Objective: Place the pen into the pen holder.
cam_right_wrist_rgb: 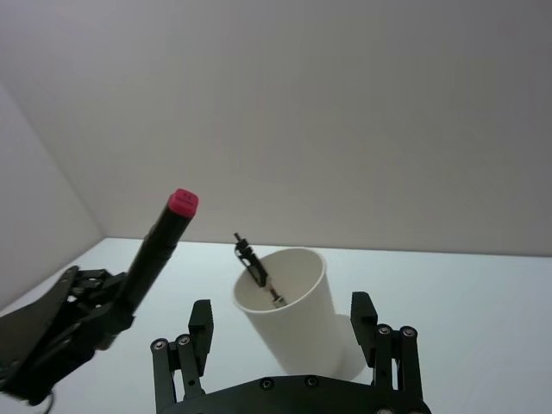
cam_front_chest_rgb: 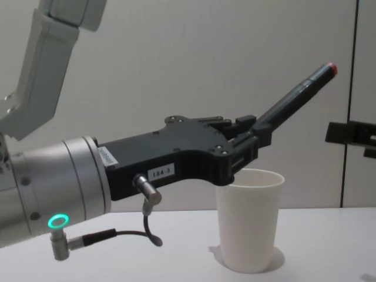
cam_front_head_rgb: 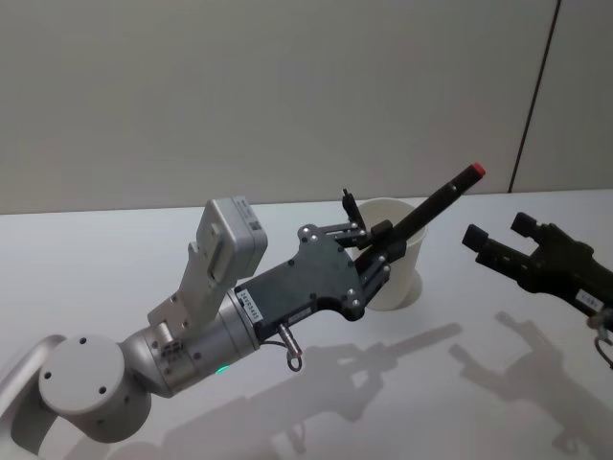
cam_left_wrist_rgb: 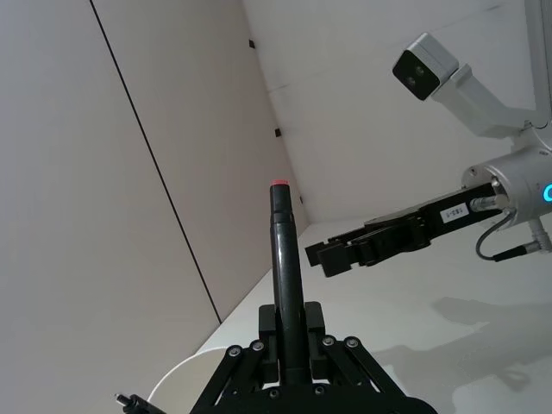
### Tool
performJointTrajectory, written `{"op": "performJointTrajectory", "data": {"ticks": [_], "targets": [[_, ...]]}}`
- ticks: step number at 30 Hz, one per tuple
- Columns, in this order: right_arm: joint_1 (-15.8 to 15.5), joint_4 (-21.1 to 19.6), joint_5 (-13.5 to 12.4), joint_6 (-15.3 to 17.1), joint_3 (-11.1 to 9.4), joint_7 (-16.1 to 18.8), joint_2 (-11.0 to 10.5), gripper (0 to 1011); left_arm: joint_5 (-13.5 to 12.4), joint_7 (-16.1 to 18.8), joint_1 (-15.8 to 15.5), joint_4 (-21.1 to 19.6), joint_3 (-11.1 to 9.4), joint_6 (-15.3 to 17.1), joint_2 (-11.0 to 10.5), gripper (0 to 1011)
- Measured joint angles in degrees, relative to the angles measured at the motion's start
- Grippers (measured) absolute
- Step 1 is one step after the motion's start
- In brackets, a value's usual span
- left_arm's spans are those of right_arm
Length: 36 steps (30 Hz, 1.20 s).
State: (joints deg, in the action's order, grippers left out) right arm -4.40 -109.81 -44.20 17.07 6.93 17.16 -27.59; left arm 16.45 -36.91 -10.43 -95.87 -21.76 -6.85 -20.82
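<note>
Gripper on the left arm reaches forward from the near left of the flat white table. Its black fingers are closed tight around the lower end of the slim black pen with a red end cap. The pen is tilted: its red cap points up and toward the robot's right, and its barrel slopes over the mouth of the container. No part of the pen is inside the container.

The plain white paper cup with a rolled rim stands upright on the table, directly below and just beyond the left gripper's fingers. The chest view shows the gripper overlapping the left part of the rim. Contents: one thin dark rod-shaped item leans against the inner wall, with its top above the rim. What it is cannot be told.

The black right gripper hangs above the table to the right of the cup, apart from it, with its fingers spread wide and nothing between them. In the right wrist view the cup sits ahead of this gripper, between its two fingers. A plain pale wall stands behind the table.
</note>
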Motion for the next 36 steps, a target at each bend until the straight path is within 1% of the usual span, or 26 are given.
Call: {"op": "performJointTrajectory", "data": {"ticks": [1, 2, 3, 5, 6, 7, 8, 11, 12, 15, 16, 17, 18, 20, 21, 23, 24, 25, 27, 28, 29, 33, 36], "targets": [[-0.16, -0.22, -1.94, 1.02, -0.38, 0.84, -0.49, 1001, 0.01, -0.02, 0.0, 0.0, 0.0, 0.0, 0.01, 189], [-0.16, -0.22, -1.94, 1.02, -0.38, 0.84, -0.49, 1001, 0.01, -0.03, -0.01, 0.01, 0.0, 0.0, 0.01, 189], [-0.31, -0.37, -3.32, 1.73, -0.7, 1.41, -0.91, 1001, 0.02, -0.06, -0.01, 0.01, 0.0, 0.0, 0.01, 189], [-0.46, -0.53, -5.29, 2.72, -1.02, 2.19, -1.35, 1001, 0.03, -0.09, -0.02, 0.02, 0.0, 0.0, 0.02, 189], [-0.59, -0.62, -7.13, 3.52, -1.29, 2.85, -1.72, 1001, 0.04, -0.1, -0.03, 0.03, 0.0, 0.0, 0.02, 189], [-0.64, -0.66, -7.92, 3.89, -1.41, 3.11, -1.88, 1001, 0.05, -0.11, -0.03, 0.04, 0.0, 0.0, 0.02, 188], [-0.74, -0.73, -9.57, 4.62, -1.66, 3.65, -2.23, 1001, 0.06, -0.13, -0.04, 0.05, 0.0, 0.0, 0.02, 189], [-0.84, -0.75, -12.19, 5.67, -1.93, 4.38, -2.58, 1001, 0.07, -0.14, -0.04, 0.06, 0.0, 0.0, 0.02, 188], [-0.87, -0.76, -13.75, 6.29, -2.06, 4.78, -2.77, 1001, 0.09, -0.15, -0.04, 0.07, 0.0, 0.0, 0.02, 189], [-0.9, -0.76, -16.13, 7.18, -2.25, 5.3, -2.98, 1001, 0.09, -0.16, -0.04, 0.07, 0.0, 0.0, 0.02, 189], [-0.91, -0.75, -17.91, 7.78, -2.37, 5.62, -3.09, 1001, 0.1, -0.17, -0.04, 0.07, 0.0, 0.0, 0.02, 189], [-0.9, -0.72, -18.51, 8.0, -2.41, 5.71, -3.13, 1001, 0.1, -0.17, -0.04, 0.07, 0.0, 0.0, 0.02, 189], [-0.88, -0.66, -20.03, 8.52, -2.45, 5.9, -3.2, 1001, 0.1, -0.17, -0.04, 0.07, 0.0, 0.0, 0.02, 190], [-0.84, -0.54, -21.5, 9.04, -2.49, 6.04, -3.24, 1001, 0.1, -0.18, -0.04, 0.07, 0.0, 0.0, 0.02, 189], [-0.78, -0.42, -23.18, 9.59, -2.52, 6.18, -3.26, 1001, 0.1, -0.19, -0.04, 0.07, 0.0, 0.0, 0.02, 189], [-0.71, -0.29, -24.33, 9.94, -2.52, 6.24, -3.26, 1001, 0.1, -0.19, -0.04, 0.07, 0.0, 0.0, 0.02, 189], [-0.59, -0.16, -25.69, 10.31, -2.51, 6.26, -3.24, 1001, 0.1, -0.2, -0.04, 0.07, 0.0, 0.01, 0.02, 189], [-0.59, -0.16, -25.69, 10.31, -2.51, 6.26, -3.24, 1001, 0.1, -0.21, -0.04, 0.08, 0.0, 0.0, 0.02, 189], [-0.26, 0.15, -27.71, 10.8, -2.34, 6.24, -3.03, 1001, 0.1, -0.22, -0.04, 0.07, 0.0, 0.0, 0.02, 189], [-0.26, 0.15, -27.71, 10.8, -2.34, 6.24, -3.03, 1001, 0.1, -0.22, -0.04, 0.07, 0.0, 0.01, 0.02, 189], [-0.08, 0.28, -28.67, 10.97, -2.19, 6.14, -2.89, 1001, 0.1, -0.23, -0.04, 0.07, 0.0, 0.01, 0.02, 189], [0.55, 0.62, -30.46, 11.07, -1.63, 5.47, -2.3, 1001, 0.09, -0.24, -0.04, 0.07, 0.0, 0.01, 0.01, 189], [0.93, 0.78, -31.12, 10.98, -1.24, 5.07, -1.91, 1001, 0.09, -0.24, -0.04, 0.07, 0.0, 0.01, 0.02, 189]]}}
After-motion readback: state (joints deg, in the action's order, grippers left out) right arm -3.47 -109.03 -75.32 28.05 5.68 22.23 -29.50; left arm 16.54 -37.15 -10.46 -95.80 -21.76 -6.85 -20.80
